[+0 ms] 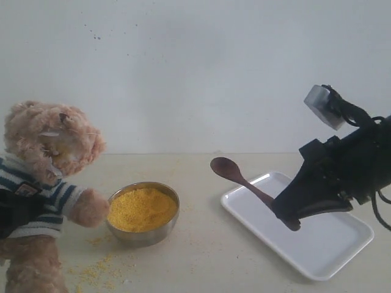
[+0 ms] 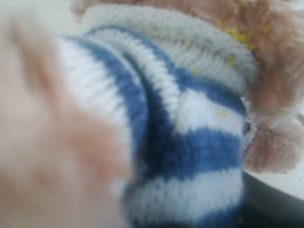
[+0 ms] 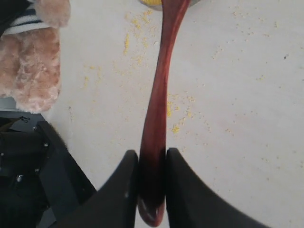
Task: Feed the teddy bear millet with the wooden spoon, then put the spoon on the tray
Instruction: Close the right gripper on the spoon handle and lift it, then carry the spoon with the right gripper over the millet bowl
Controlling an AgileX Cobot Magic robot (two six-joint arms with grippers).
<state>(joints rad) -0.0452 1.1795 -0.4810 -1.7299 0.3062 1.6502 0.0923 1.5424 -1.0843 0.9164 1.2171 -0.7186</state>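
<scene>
The teddy bear (image 1: 49,143) sits at the far left, its paw beside the steel bowl (image 1: 143,237) heaped with millet (image 1: 142,207). My right gripper (image 1: 282,210) is shut on the handle end of the wooden spoon (image 1: 241,178). It holds the spoon in the air above the left end of the white tray (image 1: 330,250), with the spoon's bowl pointing toward the bear. The right wrist view shows the spoon (image 3: 159,95) clamped between the right gripper's (image 3: 152,159) fingers. The left wrist view is filled by the bear's striped shirt (image 2: 199,142). A dark shape (image 1: 15,210) lies across the bear's torso.
Loose millet (image 1: 98,268) is scattered on the table in front of the bear and bowl, and more scattered grains (image 3: 178,127) show under the spoon. The bear's leg (image 3: 28,66) and a black arm structure (image 3: 28,180) lie to one side in the right wrist view.
</scene>
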